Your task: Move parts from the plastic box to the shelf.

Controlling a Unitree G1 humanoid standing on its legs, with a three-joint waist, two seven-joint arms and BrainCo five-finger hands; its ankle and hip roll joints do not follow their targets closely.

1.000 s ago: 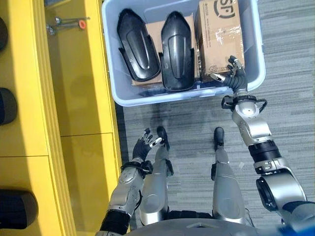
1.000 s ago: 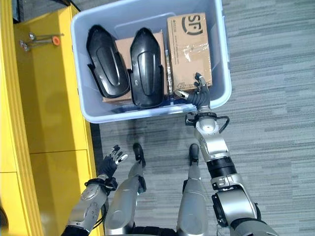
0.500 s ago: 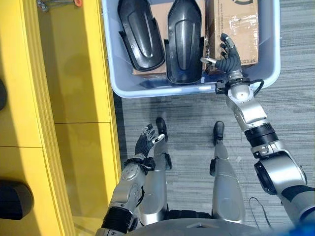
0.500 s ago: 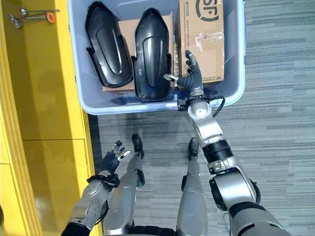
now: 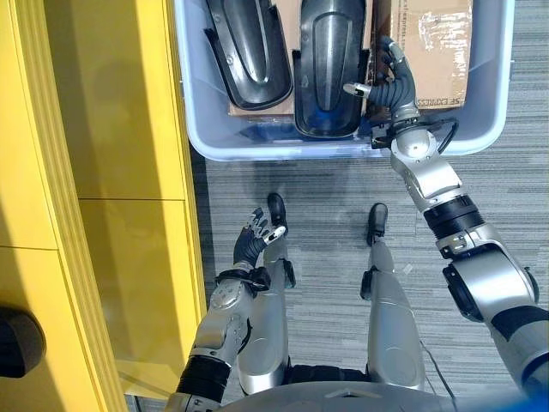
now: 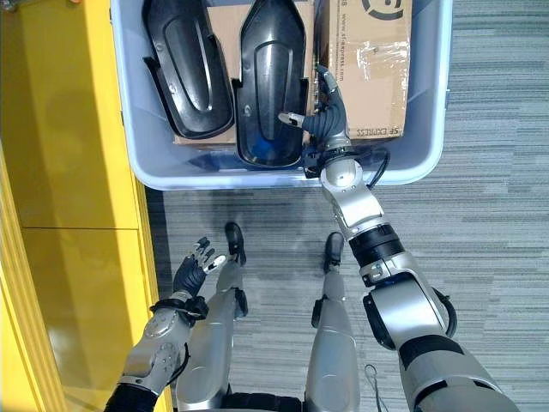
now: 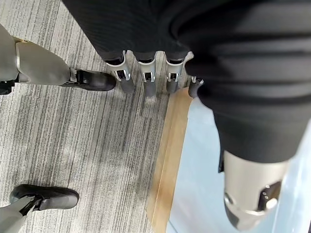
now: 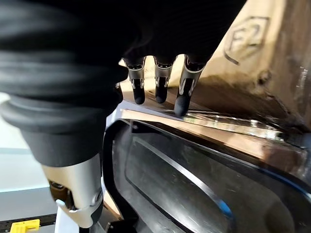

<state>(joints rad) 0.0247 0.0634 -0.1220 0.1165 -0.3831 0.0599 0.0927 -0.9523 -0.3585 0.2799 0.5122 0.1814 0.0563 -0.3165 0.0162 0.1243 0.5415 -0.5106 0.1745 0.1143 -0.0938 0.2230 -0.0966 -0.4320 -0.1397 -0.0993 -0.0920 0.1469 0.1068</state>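
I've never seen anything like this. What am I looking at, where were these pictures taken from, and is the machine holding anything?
It is a two-legged humanoid robot looking down at its own arms. Two pictures come from cameras in its head, two from cameras on its wrists. On the grey carpet stands a pale blue plastic box holding two black molded parts and cardboard boxes. A yellow shelf runs along the robot's left. The right robot hand reaches into the box, fingers spread between the nearer black part and the cardboard box, holding nothing yet. The left robot hand hangs open and empty low beside the shelf.
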